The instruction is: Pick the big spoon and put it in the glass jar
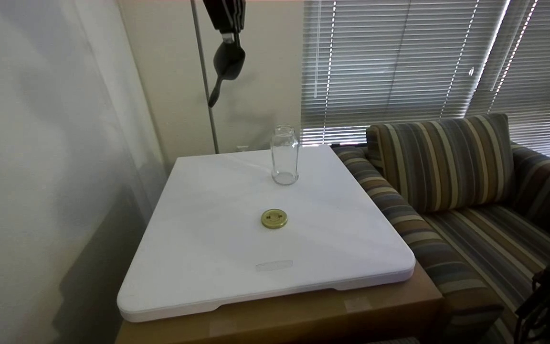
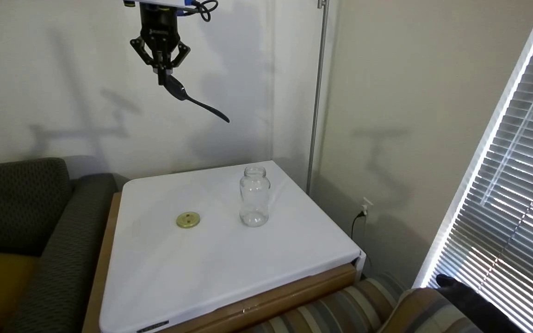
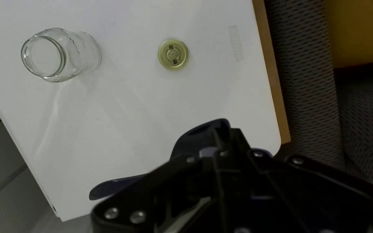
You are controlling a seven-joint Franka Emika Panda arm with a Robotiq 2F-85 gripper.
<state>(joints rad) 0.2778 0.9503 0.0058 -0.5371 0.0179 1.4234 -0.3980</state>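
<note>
Hanging bowl-end up from jaws pinched on it, the big spoon (image 1: 228, 61) is picked in an exterior view. In an exterior view it slants, well apart from the glass jar (image 2: 254, 199), upright on the surface (image 2: 178, 268). In the wrist view the jar looks empty, so the placing seems left.

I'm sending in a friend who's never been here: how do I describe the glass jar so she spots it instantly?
Find the white tabletop beside the striped seat. The glass jar stands upright on it, its neck narrower than its body. Unlike the flat yellowish disc on that surface, it is tall and see-through.
</note>
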